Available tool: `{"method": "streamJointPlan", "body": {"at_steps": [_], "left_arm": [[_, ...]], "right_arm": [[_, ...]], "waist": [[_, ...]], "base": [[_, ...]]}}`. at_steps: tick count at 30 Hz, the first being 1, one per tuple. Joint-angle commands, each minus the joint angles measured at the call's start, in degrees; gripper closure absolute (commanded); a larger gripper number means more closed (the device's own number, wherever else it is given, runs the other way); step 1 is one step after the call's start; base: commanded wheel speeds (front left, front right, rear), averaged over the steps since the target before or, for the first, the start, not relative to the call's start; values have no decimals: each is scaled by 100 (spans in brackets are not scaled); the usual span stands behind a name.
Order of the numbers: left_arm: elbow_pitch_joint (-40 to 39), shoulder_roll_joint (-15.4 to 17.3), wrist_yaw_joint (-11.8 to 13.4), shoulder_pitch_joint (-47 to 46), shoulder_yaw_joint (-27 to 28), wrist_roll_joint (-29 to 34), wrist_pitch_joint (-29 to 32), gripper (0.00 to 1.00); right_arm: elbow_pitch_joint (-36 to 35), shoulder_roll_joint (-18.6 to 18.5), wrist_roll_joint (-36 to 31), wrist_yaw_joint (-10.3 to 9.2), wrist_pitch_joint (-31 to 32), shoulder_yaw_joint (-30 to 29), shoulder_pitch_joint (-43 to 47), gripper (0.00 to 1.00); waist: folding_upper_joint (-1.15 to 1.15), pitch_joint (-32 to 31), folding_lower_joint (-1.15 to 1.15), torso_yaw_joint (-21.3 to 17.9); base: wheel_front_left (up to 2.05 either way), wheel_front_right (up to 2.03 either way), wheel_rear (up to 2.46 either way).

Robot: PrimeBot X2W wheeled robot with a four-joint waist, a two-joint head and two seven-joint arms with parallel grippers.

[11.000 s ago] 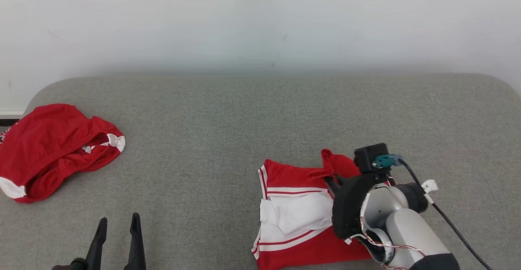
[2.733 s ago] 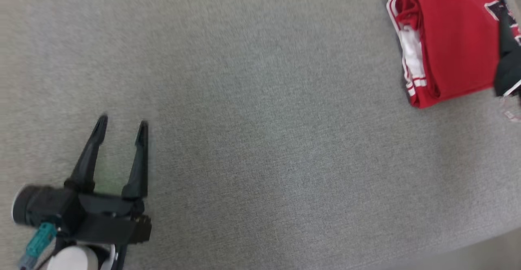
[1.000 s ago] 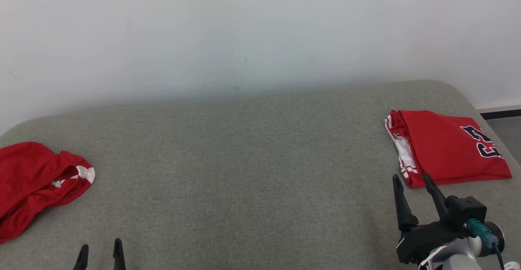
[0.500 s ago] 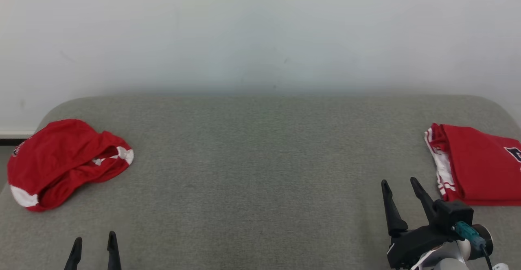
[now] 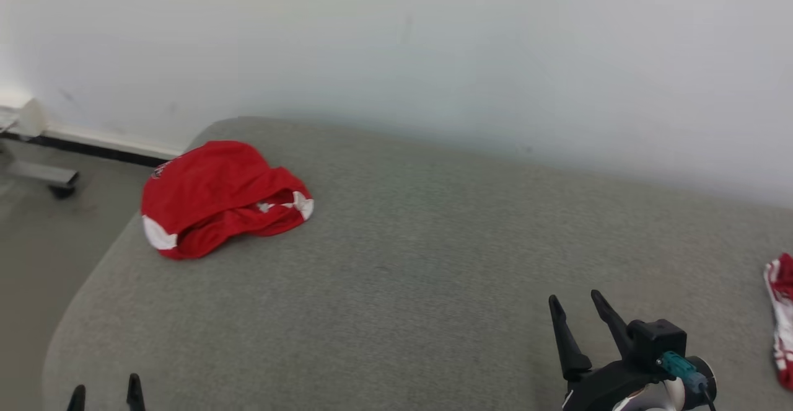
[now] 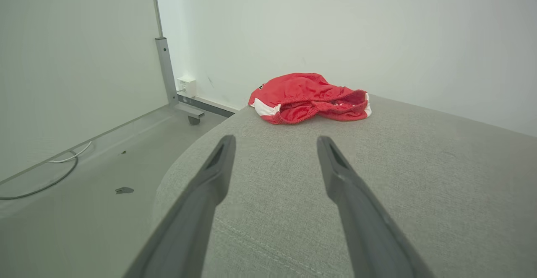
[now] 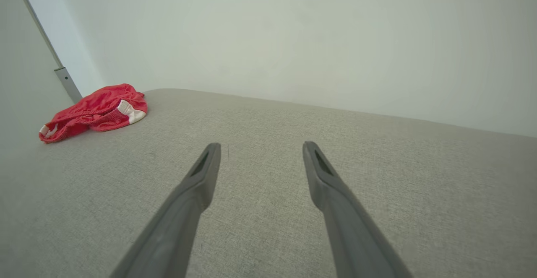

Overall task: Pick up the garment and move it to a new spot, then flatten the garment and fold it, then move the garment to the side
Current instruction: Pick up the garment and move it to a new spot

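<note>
Red shorts (image 5: 220, 197), crumpled, judged light and limp, best pinched at the gathered edge (image 6: 295, 118); left gripper (image 6: 275, 139) and right gripper (image 7: 259, 144) both spread wide, empty.

You have a grey cushion (image 5: 396, 262) against a white wall (image 5: 433, 39); beyond its left end stand a metal post (image 6: 166, 70), a wall socket (image 6: 186, 86), and a loose cable (image 6: 63, 176) on the floor (image 6: 84, 211).

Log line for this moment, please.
left end effector open, empty | right end effector open, empty | crumpled garment far left on cushion | second garment cut off at right edge
</note>
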Motion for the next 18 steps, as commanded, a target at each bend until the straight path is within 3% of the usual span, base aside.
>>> {"method": "streamJointPlan", "body": {"at_steps": [1, 7, 18], "left_arm": [[-39, 55, 14, 97, 56, 11, -1, 0], [-139, 63, 75, 211, 148, -27, -1, 0], [-183, 41, 91, 227, 230, -122, -1, 0]], "right_arm": [[41, 32, 41, -16, -33, 45, 49, 0], [129, 64, 103, -16, -42, 145, 18, 0], [161, 44, 116, -16, -52, 235, -36, 0]], "waist": [[0, -100, 0, 559], [0, -113, 0, 832], [0, -49, 0, 905]], "base": [[0, 0, 0], [0, 0, 0], [0, 0, 0]]}}
